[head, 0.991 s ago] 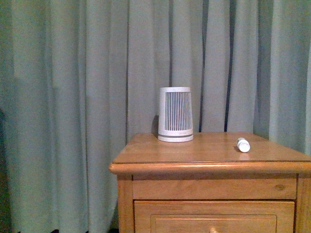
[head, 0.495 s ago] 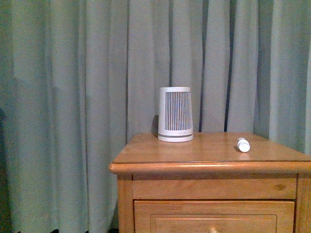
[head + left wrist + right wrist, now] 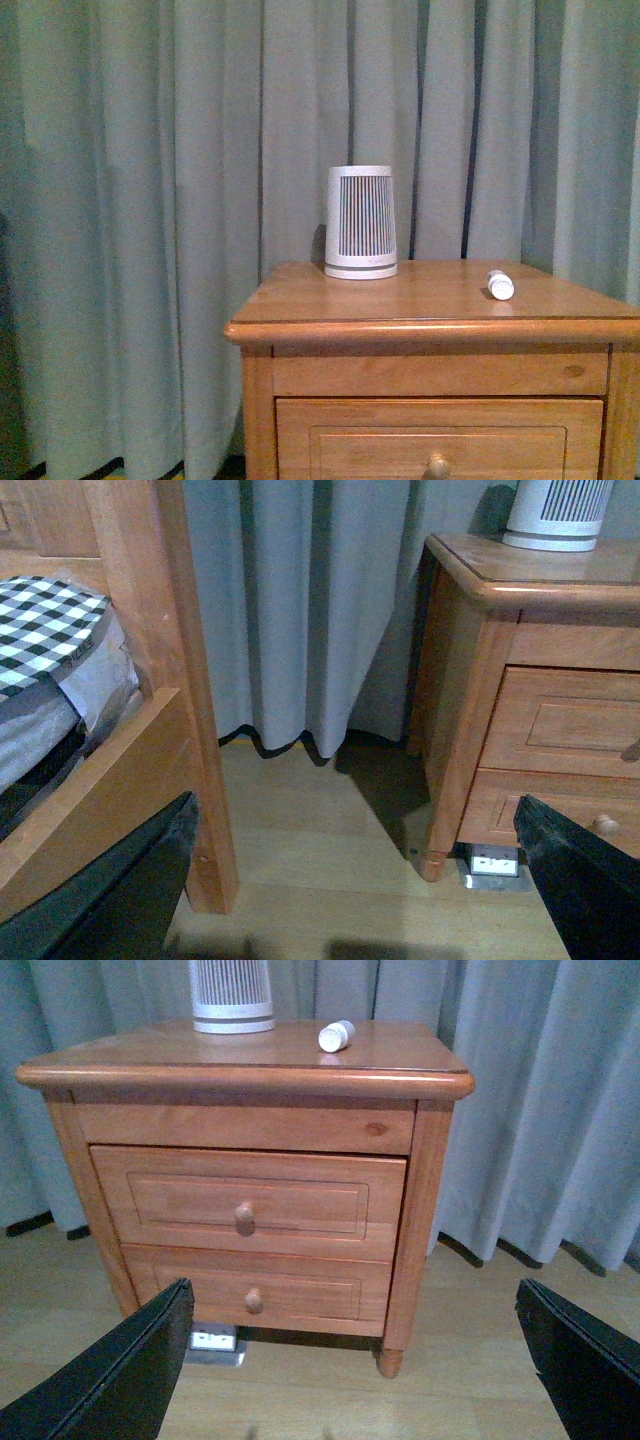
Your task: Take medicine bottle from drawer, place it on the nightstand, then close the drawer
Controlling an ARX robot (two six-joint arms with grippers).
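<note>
A: Where are your grippers?

B: Your right gripper (image 3: 350,1360) has its fingers (image 3: 110,1375) spread wide and holds nothing; it sits low in front of the nightstand (image 3: 420,1160), well apart from it. Your left gripper (image 3: 355,880) is spread too, empty, off the nightstand's side near the floor (image 3: 320,850), with the bed frame (image 3: 150,680) on its other side.

A: And the bottle?

B: The bottle (image 3: 500,285) lies on its side on the nightstand top, near the front edge, cap toward you. The ribbed cylinder (image 3: 360,222) stands further back on that top, well apart from the bottle.

A: The drawer?

B: You can see the drawer (image 3: 250,1202) shut under the top, its knob (image 3: 244,1214) free. A curtain (image 3: 150,200) hangs behind the nightstand.
</note>
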